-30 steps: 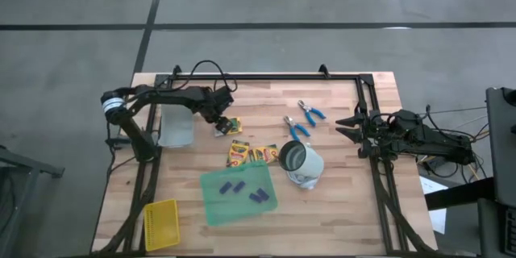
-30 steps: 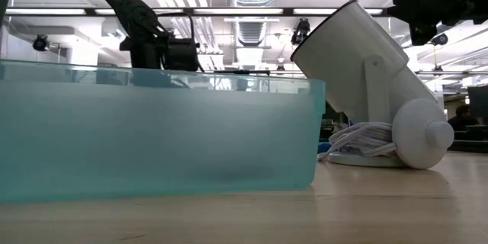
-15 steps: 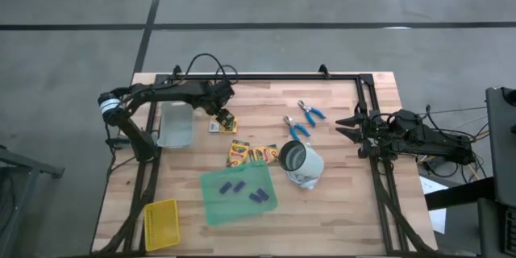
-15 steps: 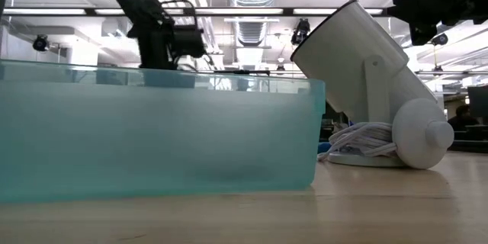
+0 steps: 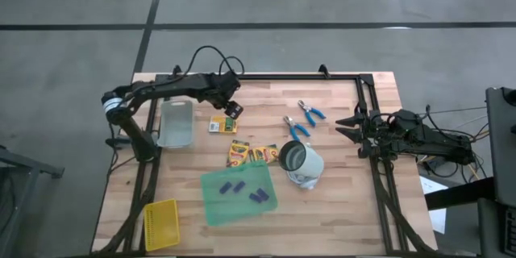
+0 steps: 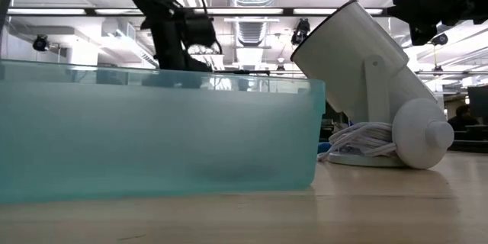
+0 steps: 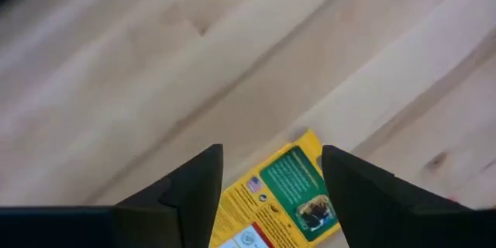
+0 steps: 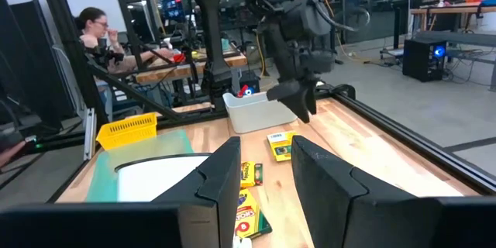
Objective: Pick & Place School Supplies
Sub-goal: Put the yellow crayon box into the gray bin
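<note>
My left gripper (image 5: 233, 108) hangs open above the table, just far-right of a small yellow-and-green crayon box (image 5: 218, 124) that lies flat on the wood; in the left wrist view the box (image 7: 283, 201) shows below, between the spread fingers, untouched. Two more crayon boxes (image 5: 251, 154) lie mid-table. Two blue-handled tools (image 5: 303, 118) lie farther right. Several purple-blue pieces (image 5: 246, 191) rest in the green bin (image 5: 211, 206). My right gripper (image 5: 342, 126) waits open at the table's right edge.
A translucent bin (image 5: 176, 122) stands left of the dropped box. A white lamp-like object (image 5: 300, 164) lies beside the crayon boxes. A yellow mesh basket (image 5: 160, 224) sits at the near left corner. A black frame (image 5: 274, 76) runs along the far edge. A person (image 8: 97, 27) sits beyond the table.
My left gripper has risen and moved toward the far edge and a little right. The crayon box that was at its fingers a second ago now lies flat on the table beside the bin, apart from the gripper.
</note>
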